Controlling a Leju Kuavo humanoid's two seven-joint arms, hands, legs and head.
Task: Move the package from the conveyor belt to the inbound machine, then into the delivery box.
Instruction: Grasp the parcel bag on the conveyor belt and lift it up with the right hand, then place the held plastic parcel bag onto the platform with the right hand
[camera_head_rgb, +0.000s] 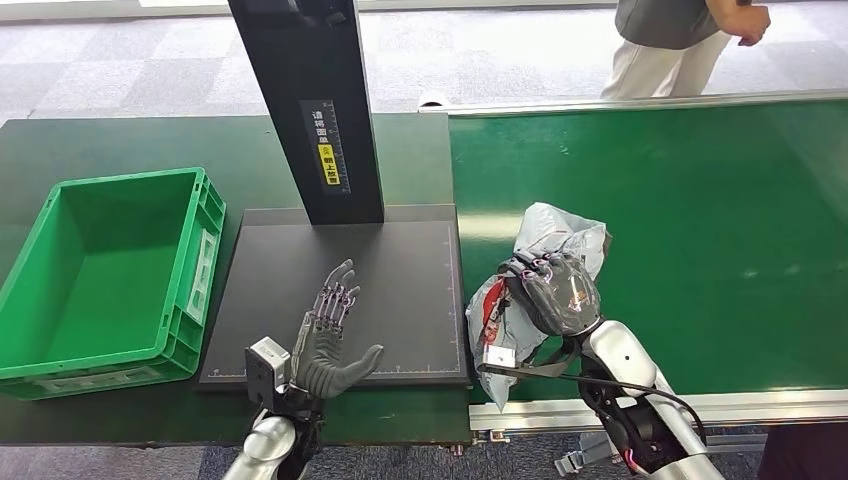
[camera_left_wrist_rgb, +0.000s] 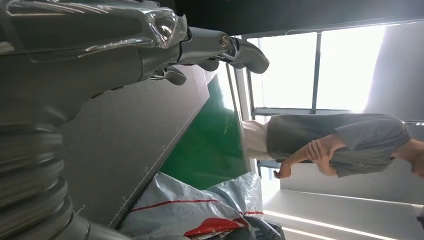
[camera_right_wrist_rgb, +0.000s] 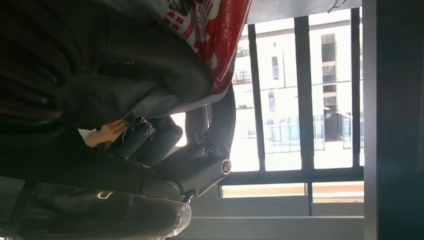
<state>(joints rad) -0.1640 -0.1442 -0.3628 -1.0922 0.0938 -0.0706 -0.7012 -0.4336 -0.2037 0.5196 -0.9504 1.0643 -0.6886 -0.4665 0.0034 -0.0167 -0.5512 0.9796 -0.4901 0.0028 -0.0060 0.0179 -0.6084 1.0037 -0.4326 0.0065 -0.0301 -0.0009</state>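
Note:
A crumpled grey plastic package (camera_head_rgb: 555, 240) with red print is lifted off the green conveyor belt (camera_head_rgb: 700, 220) at its left end, gripped by my right hand (camera_head_rgb: 552, 290). The right wrist view shows its fingers (camera_right_wrist_rgb: 200, 165) wrapped under the package (camera_right_wrist_rgb: 215, 35). My left hand (camera_head_rgb: 330, 335) hovers open, fingers spread, over the black platform (camera_head_rgb: 400, 260) of the inbound machine. The left wrist view shows the package (camera_left_wrist_rgb: 200, 210) just beyond the platform's edge. The green delivery box (camera_head_rgb: 110, 280) stands left of the platform and holds nothing.
The machine's black column (camera_head_rgb: 315, 110) rises from the platform's far edge. A person (camera_head_rgb: 680, 40) stands behind the far side of the belt. The belt's metal rim (camera_head_rgb: 620, 405) runs along the near side.

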